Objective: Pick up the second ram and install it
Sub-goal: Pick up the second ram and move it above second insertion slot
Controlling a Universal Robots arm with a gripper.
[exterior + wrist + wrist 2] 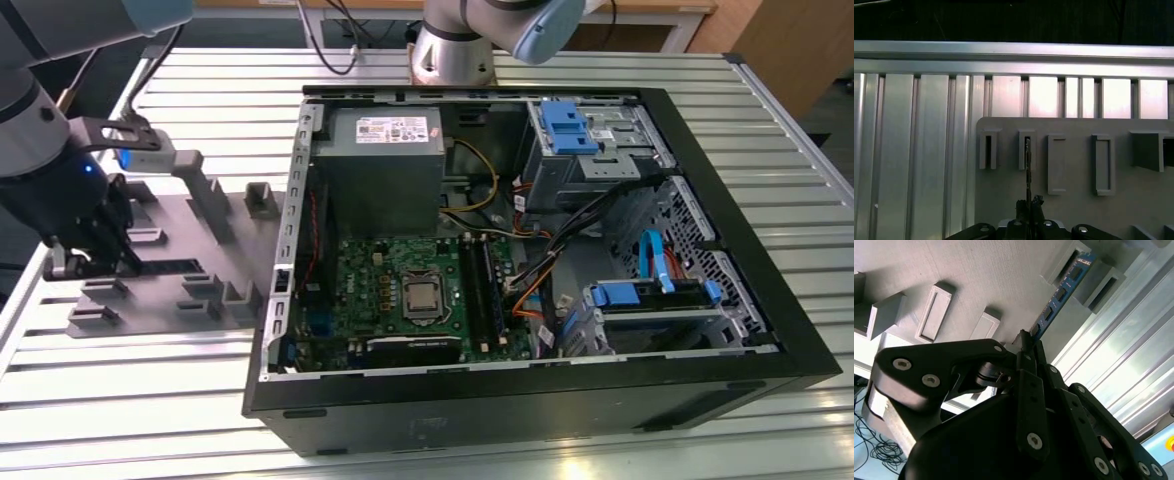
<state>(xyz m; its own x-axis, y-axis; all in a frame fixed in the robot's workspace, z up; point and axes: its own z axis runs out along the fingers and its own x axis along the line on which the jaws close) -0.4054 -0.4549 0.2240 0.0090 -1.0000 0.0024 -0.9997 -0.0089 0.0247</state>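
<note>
Currently the claw (1026, 340) is pinched closed on the near end of the second ram (1061, 290), a blue strip standing on edge with its far end just above a slotted block of the gray fixture tray (979, 270), on the exterior view's left of the open PC case (534, 410).

arm (34, 140): at the exterior view's left, wrist pointing down | claw (1026, 340): low, pinched together

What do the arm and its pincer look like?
The arm is silver-grey tubing with pale blue joint caps and a small blue light near the wrist. The pincer is black, built of jointed links studded with silver screws.
</note>
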